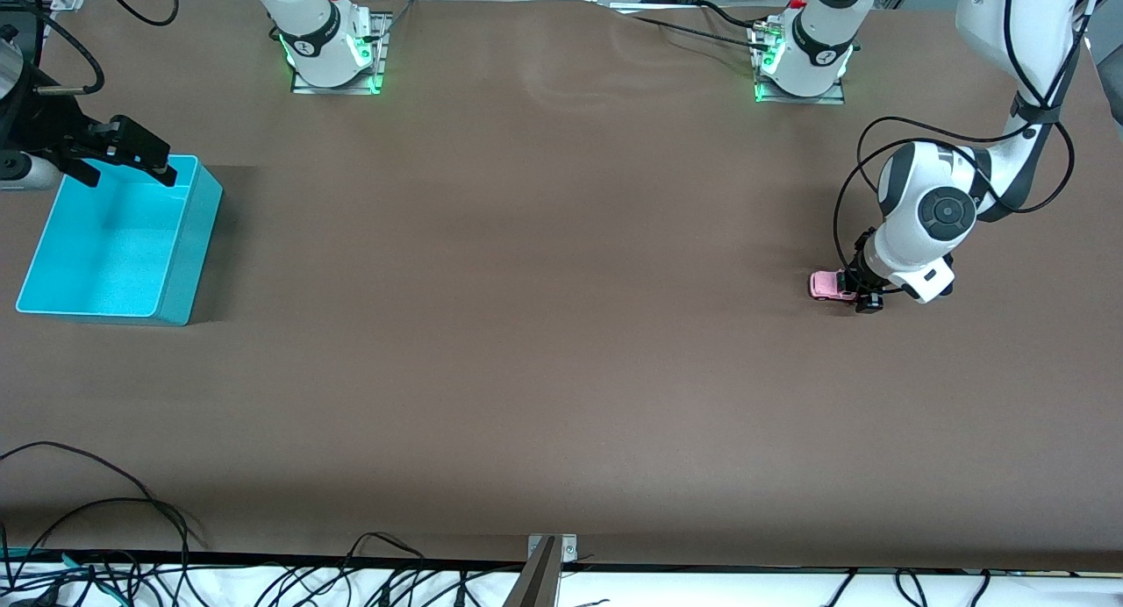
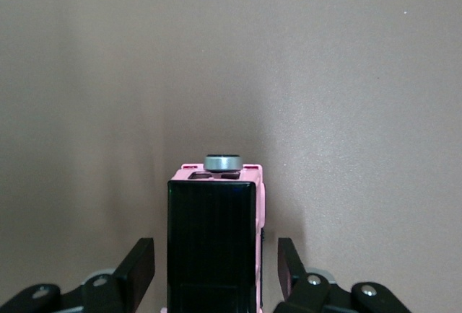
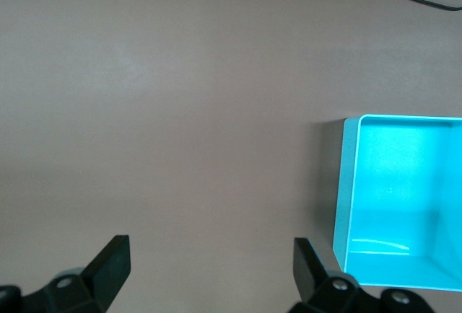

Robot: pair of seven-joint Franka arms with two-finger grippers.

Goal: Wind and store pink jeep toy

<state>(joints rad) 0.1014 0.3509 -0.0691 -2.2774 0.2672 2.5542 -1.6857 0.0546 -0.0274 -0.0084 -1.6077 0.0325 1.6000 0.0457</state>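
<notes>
Between the left end effector's point(image 2: 216, 273) parted fingers, light-pink jeep toy point(image 2: 214, 237), black roof, upright; right end effector point(image 3: 209, 266) wide

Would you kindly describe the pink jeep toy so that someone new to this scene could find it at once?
Start at the brown table and go to the left arm's end, where the left gripper is down at the surface. Between its fingers stands the pink jeep toy. It is tiny, boxy and light pink with a black roof, far smaller than the turquoise bin at the right arm's end.
</notes>
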